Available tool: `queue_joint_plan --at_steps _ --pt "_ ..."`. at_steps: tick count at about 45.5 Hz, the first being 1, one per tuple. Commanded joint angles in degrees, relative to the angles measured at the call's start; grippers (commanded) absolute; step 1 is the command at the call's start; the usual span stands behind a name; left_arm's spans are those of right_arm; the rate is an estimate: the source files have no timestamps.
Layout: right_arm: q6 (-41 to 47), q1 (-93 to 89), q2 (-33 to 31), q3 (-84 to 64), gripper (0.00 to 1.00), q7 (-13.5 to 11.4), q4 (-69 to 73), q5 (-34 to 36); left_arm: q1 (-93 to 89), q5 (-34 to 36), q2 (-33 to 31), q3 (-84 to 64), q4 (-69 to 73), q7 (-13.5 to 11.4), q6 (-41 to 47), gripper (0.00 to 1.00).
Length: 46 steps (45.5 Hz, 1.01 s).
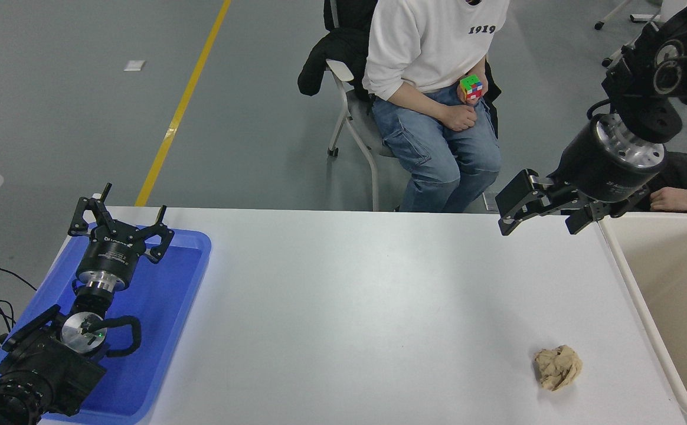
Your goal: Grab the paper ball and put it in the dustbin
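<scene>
The paper ball point(558, 367), a wrinkly tan-beige wad, lies on the white table point(367, 307) near its front right, just left of the dustbin. The dustbin point(644, 307) is a cream-beige tub with a thick rim at the right edge of the picture; what shows of its inside is bare. My right gripper point(541, 219) hangs open and empty above the table's far right edge, well beyond the ball and beside the dustbin's far left corner. My left gripper point(120, 221) is parked open over the blue tray at the lower left.
A shallow blue tray point(160, 330) lies at the table's left under the left arm. A person sits on a chair beyond the table's far edge, holding a coloured cube point(471, 88). Another person's hand point(671, 199) rests behind the dustbin.
</scene>
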Motion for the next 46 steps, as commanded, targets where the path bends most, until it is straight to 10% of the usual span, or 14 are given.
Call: queue_joint_plan --at_steps 1,30,46 --pt "0.0 0.5 0.0 0.0 1.0 0.0 0.2 0.0 -0.1 -0.1 0.0 0.0 0.1 0.2 0.0 1.0" --pt "0.0 -2.2 0.6 0.1 1.0 -0.1 -0.3 1.1 -0.1 0.0 0.0 0.1 0.1 0.1 0.0 1.0" --pt "-3.1 -9.5 -10.6 -0.7 1.0 0.0 0.1 -12.4 -0.1 0.0 0.0 0.0 -0.1 0.1 0.0 1.0"
